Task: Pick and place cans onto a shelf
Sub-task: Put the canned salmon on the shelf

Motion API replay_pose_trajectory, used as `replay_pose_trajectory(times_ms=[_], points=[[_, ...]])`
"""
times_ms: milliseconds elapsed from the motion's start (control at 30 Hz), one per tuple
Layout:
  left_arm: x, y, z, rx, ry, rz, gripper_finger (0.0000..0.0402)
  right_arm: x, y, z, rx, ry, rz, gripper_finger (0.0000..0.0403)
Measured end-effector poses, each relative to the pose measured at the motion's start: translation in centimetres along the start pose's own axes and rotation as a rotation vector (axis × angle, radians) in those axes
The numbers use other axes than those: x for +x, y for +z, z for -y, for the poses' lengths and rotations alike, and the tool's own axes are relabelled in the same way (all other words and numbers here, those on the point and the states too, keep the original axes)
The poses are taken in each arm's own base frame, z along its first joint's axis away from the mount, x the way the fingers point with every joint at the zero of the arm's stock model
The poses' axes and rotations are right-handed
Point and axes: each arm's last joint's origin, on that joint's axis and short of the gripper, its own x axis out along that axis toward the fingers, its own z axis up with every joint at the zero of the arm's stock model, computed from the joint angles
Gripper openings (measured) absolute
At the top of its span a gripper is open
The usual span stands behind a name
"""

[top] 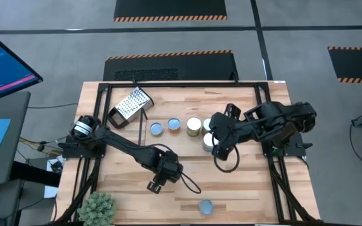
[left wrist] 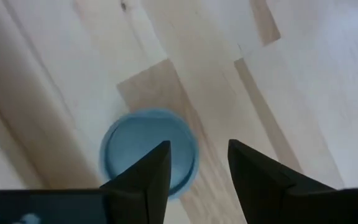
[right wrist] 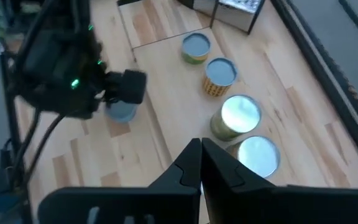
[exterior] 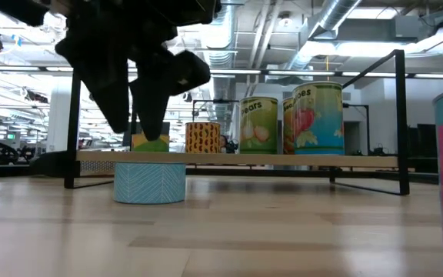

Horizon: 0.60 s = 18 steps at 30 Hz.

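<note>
Hovering near the table's front, the left gripper spreads its empty fingers, apparently lining up on the low blue-lidded can lying just ahead of them, apart from the others. Farther back, the right gripper waits, fingers pressed together and holding nothing, beside five cans standing on the shelf.

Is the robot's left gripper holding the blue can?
No, the left gripper is open above the blue can, which sits on the table.
</note>
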Motion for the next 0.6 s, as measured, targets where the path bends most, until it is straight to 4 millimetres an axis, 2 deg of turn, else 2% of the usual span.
replay_pose_trajectory(times_ms=[333, 600], points=[[2.6, 0.2, -0.2, -0.018, -0.057, -0.025, 0.0145, 0.0, -0.1, -0.1, 0.005, 0.002, 0.001, 0.0028], [2.2, 0.2, -0.4, -0.072, -0.042, -0.054, 0.0145, -0.1, -0.2, -0.3, 0.006, 0.006, 0.001, 0.0028]])
